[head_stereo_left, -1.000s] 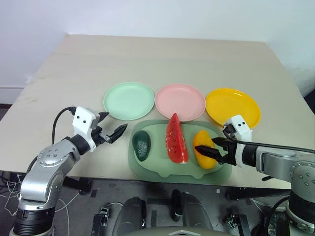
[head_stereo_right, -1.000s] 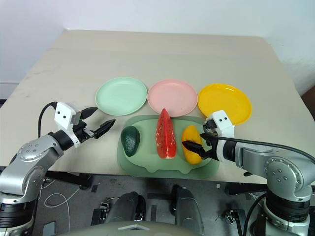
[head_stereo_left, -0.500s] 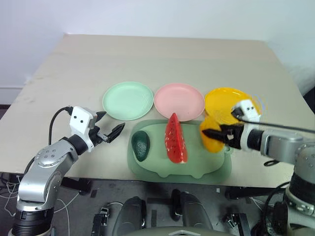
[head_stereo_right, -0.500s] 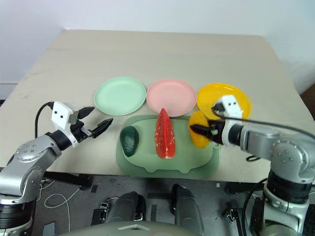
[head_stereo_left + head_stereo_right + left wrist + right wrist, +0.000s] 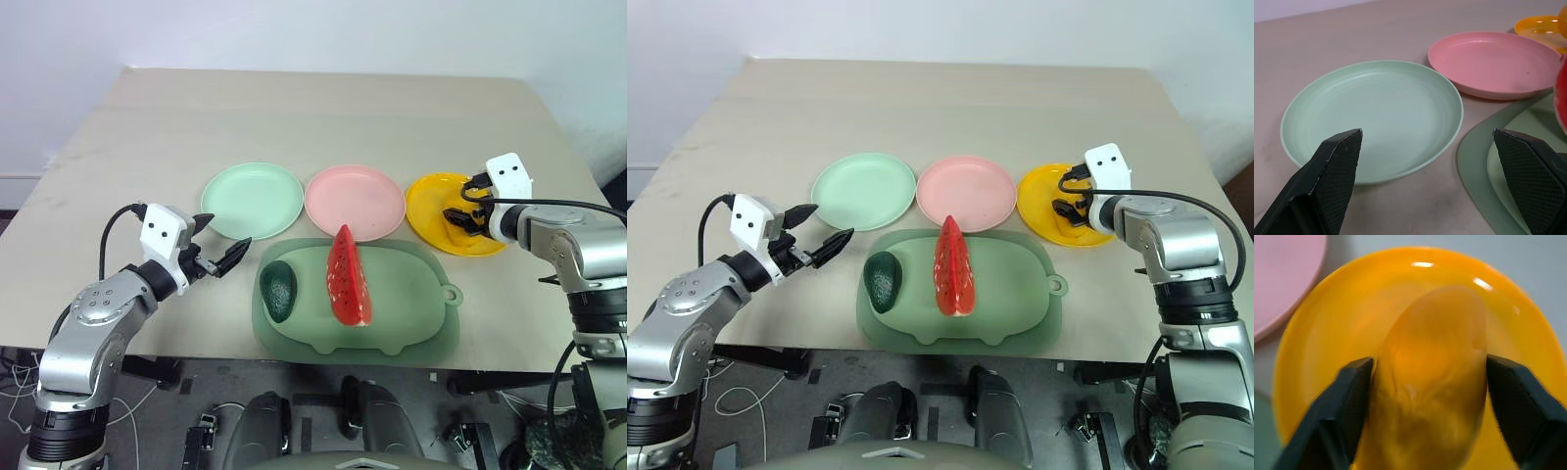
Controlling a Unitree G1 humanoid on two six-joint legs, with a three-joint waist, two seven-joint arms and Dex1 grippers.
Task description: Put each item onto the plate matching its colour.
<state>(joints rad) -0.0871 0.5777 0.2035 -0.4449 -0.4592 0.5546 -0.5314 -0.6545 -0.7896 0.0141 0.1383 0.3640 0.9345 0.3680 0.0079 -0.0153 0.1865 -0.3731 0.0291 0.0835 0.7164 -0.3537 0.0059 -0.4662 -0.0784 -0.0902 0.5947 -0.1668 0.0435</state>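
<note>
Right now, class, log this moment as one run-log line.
right gripper: jaws around mango over yellow plate | left gripper: jaws open, empty | avocado, watermelon wedge: on tray | green plate, pink plate: empty

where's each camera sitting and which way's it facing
Head eyes: look down over table; both arms show, avocado, watermelon on tray.
Left wrist: level along left gripper, facing green plate.
Right wrist: along right gripper, fingers flanking mango over yellow plate.
Shared: pink plate.
</note>
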